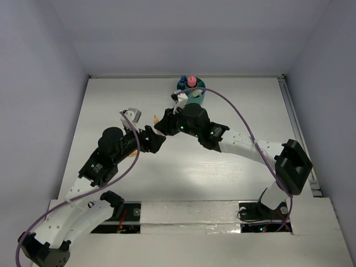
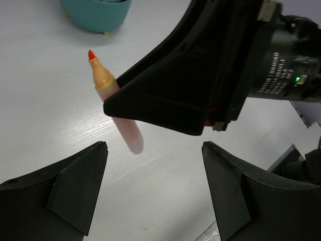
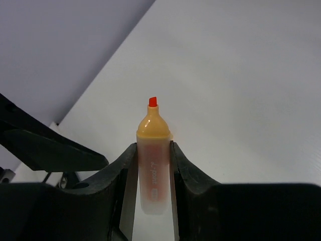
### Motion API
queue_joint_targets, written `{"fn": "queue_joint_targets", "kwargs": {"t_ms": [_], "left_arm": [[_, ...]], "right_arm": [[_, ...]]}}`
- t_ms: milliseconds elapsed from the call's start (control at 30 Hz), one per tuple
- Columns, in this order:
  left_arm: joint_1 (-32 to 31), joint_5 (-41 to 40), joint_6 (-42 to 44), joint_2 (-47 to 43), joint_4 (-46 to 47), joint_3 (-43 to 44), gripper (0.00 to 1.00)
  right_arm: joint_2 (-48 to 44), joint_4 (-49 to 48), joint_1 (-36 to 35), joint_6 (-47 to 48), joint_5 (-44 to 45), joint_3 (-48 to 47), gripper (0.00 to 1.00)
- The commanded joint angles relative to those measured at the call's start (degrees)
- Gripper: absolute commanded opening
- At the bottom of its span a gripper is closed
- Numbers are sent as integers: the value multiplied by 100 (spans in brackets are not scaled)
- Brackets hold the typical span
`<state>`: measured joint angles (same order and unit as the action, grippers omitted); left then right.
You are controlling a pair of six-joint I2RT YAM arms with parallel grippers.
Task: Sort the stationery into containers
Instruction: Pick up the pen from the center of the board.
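My right gripper point(image 3: 153, 156) is shut on an uncapped orange highlighter point(image 3: 153, 168), gripping its clear barrel with the orange tip pointing away. In the left wrist view the highlighter point(image 2: 104, 80) hangs tilted above the white table, with the right gripper's black fingers point(image 2: 165, 103) around it. My left gripper point(image 2: 154, 186) is open and empty, just below and in front of the highlighter's rear end. In the top view both grippers meet mid-table, with the highlighter tip point(image 1: 154, 118) beside them. The teal cup point(image 1: 196, 95) stands behind them with a blue-capped marker point(image 1: 182, 81) and a pink-capped item point(image 1: 192, 81) upright inside.
The teal cup's base point(image 2: 95, 15) shows at the top of the left wrist view. White walls surround the table. A rail point(image 1: 297, 133) runs along the right edge. The left gripper's finger point(image 3: 45, 148) lies left of the highlighter in the right wrist view.
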<state>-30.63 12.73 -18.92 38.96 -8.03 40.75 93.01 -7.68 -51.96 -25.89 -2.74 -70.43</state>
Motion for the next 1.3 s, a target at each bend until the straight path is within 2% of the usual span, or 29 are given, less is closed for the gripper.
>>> {"fn": "queue_joint_targets", "kwargs": {"t_ms": [0,100,133,300,400,433,800,967,1100,1133,1167,1267], "left_arm": [[40,-613,-59,-90,4,82,73],[93,-640,-86,-56,39,82,69],[93,-640,-86,-29,12,91,65],[93,-790,-51,103,-67,126,59],[145,-816,-33,94,-5,126,50],[145,-825,-33,103,-14,126,44],[250,-807,-7,199,4,143,39],[251,-799,-7,217,3,144,23],[251,-790,11,235,3,152,19],[251,-790,11,235,-5,161,7],[251,-825,11,226,-23,170,0],[251,-939,20,156,-76,187,0]], "right_arm": [[-28,-910,-182,-364,239,-225,1],[-99,-1147,-235,-443,502,-103,1],[-116,-1217,-235,-469,503,-85,1],[-283,-1385,-235,-636,398,39,1],[-327,-1560,-288,-838,136,144,1],[-362,-1648,-288,-865,73,214,1],[-407,-2000,-393,-1111,-270,452,1],[-345,-2141,-499,-1190,-341,460,1],[-345,-2202,-499,-1243,-376,469,1],[-354,-2220,-499,-1269,-428,495,1],[-363,-2255,-499,-1278,-446,504,1],[-406,-2220,-499,-1287,-455,539,4]]}}
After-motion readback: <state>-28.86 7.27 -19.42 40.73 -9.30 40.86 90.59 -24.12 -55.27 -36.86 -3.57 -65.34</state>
